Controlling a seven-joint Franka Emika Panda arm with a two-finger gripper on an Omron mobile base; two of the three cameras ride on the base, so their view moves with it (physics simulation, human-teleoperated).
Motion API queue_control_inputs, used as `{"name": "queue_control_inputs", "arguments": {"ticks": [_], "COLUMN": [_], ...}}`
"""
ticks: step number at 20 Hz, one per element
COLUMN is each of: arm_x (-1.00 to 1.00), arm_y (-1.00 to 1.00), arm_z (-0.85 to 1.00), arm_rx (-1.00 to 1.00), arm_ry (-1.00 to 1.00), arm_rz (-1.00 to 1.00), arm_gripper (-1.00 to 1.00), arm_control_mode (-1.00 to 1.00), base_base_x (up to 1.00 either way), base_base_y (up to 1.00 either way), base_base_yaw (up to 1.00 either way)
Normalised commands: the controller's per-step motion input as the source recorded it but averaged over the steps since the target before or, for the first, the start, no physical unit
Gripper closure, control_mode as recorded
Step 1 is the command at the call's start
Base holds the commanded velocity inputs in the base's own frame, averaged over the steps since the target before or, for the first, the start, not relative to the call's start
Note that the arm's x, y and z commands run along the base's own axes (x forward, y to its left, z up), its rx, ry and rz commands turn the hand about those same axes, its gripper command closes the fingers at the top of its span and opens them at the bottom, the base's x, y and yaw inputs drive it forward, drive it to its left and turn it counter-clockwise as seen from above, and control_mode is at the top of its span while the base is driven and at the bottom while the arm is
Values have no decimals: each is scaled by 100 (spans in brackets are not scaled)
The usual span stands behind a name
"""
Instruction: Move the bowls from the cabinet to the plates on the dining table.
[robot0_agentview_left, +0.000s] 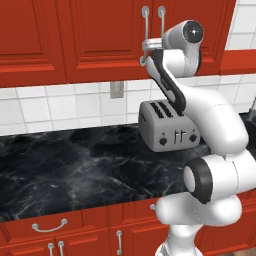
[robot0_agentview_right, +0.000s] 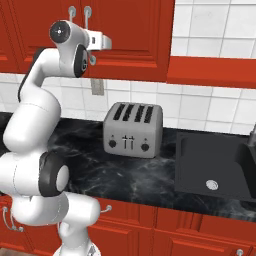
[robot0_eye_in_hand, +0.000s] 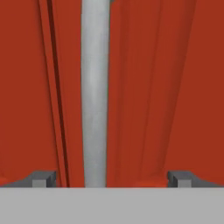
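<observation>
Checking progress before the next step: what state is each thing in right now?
cabinet: doors shut.
cabinet handle: between the fingertips, not yet clamped.
gripper: open, fingertips wide apart around the handle.
toaster: upright on the counter, slots empty.
sink: nothing visible in the basin.

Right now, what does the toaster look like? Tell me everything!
The toaster is a matte grey metal box with four dark slots on top. Its front has two black knobs and small levers between them. It stands upright on the black marble counter, by the white tiled wall beneath the red cabinet. Nothing else touches it.
</observation>
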Motion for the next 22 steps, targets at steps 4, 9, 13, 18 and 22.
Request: {"name": "queue_control_inputs", "arguments": {"ticks": [4,9,13,18,22], "arm_x": [24,25,26,25,-8], "arm_y": [0,0,0,0,0], "arm_z": [0,0,0,0,0], "arm_rx": [0,0,0,0,0], "arm_ry": [-1,-1,-1,0,-3], "arm_rz": [0,0,0,-1,0], "arm_gripper": [-100,-100,-100,100,100], "arm_control_mode": [-100,-100,-100,-100,-100], "base_base_x": [0,0,0,0,0], "base_base_y": [0,0,0,0,0], "base_base_yaw": [0,0,0,0,0]}}
